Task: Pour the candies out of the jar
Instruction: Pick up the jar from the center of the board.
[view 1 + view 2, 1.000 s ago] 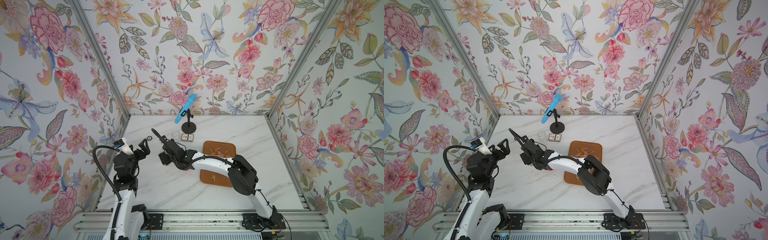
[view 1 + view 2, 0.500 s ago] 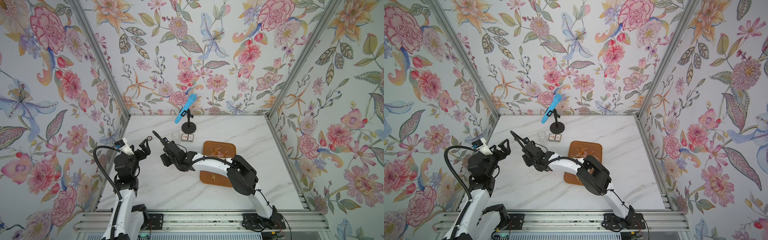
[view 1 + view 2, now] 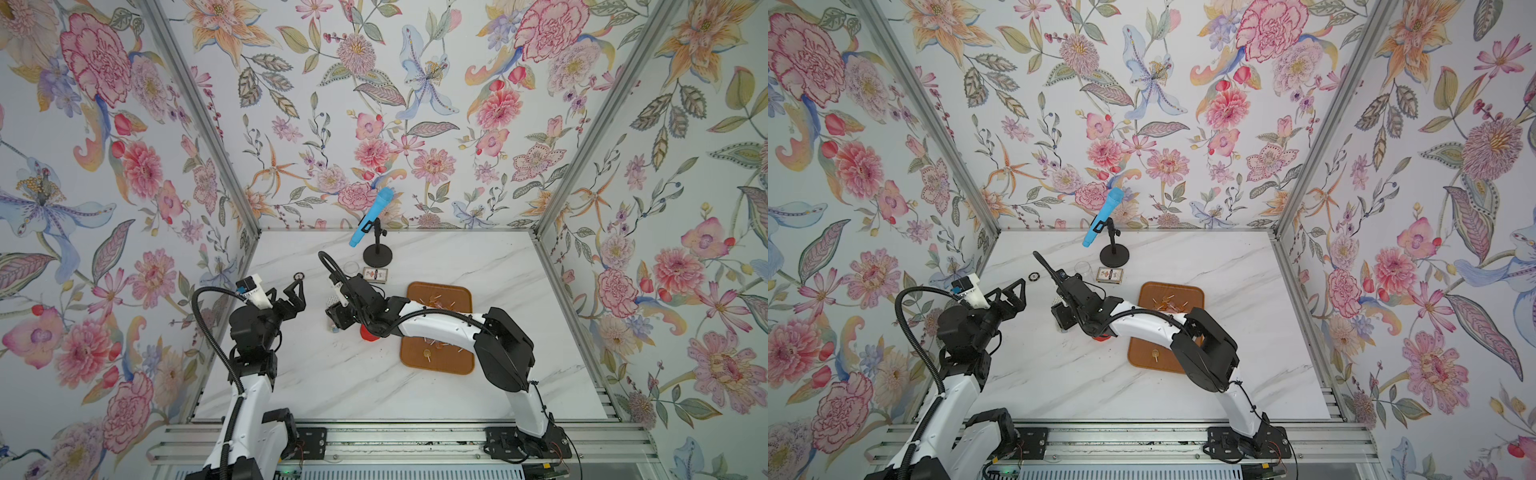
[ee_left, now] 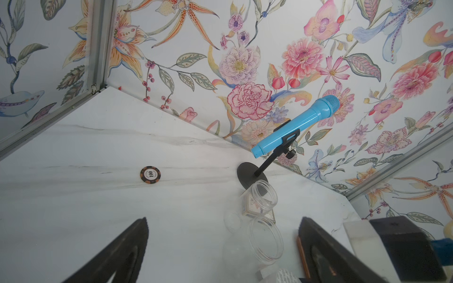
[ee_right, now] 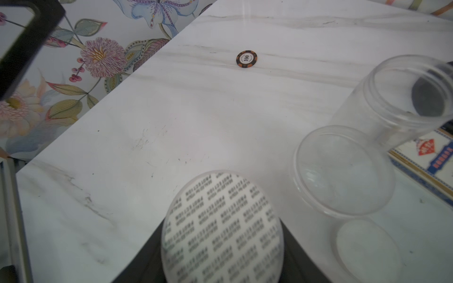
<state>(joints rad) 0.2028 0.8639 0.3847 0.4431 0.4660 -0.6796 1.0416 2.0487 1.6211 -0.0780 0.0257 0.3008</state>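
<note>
Toward 9 o'clock of the marble table's (image 3: 332,386) centre, the right gripper (image 3: 336,309) has just drawn its jaws in and now clasps a sealed jar (image 5: 221,227), its printed white face turned to the wrist camera. The arm itself has barely shifted. At 10 o'clock the left gripper (image 4: 223,219) stays spread wide and empty above the table. We find the candies (image 3: 435,299) already scattered on the brown tray (image 3: 451,361), just to 3 o'clock of centre. The clear jar (image 5: 404,98) stands open and apparently empty at 11 o'clock, beside the microphone stand (image 3: 377,259). We judge the pour unfinished: the fresh grip concerns the sealed jar, so what remains is emptying it.
</note>
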